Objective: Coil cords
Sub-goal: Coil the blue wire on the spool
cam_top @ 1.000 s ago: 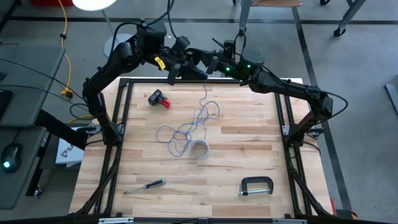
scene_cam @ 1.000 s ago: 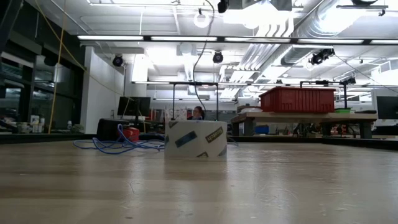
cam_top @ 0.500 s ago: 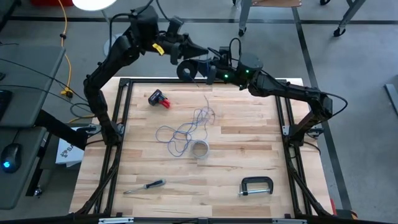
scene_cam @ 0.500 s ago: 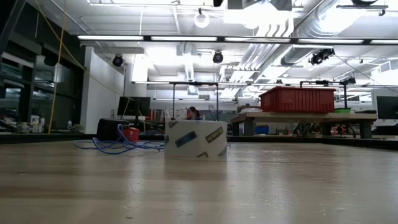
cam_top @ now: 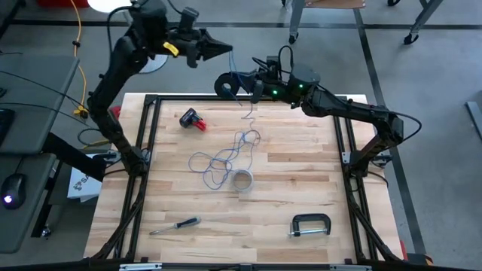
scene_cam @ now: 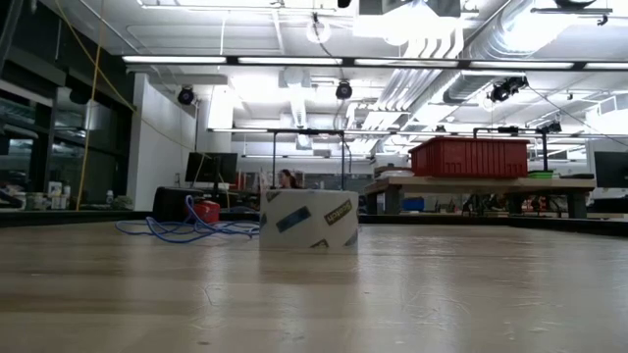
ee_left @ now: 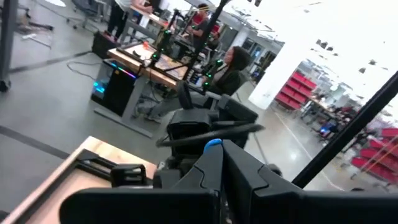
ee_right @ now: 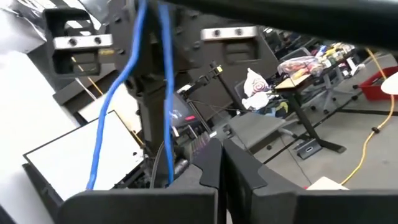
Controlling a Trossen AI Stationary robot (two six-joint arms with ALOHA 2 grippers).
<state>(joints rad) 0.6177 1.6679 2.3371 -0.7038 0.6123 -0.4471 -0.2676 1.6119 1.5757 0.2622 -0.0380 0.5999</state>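
The blue cord (cam_top: 226,159) lay in loose loops at table centre, one strand rising toward twelve o'clock, where we saw the right gripper (cam_top: 224,84) clamped on it; the left gripper (cam_top: 226,50) hung closed above, at eleven o'clock, beyond the table (cam_top: 301,181)

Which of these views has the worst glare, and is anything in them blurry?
High view: a round white top burns out white at the top edge. Low view: ceiling lights flare, the near tabletop is soft. Left wrist view: the bright background washes out. Right wrist view: the blue cord looks smeared.
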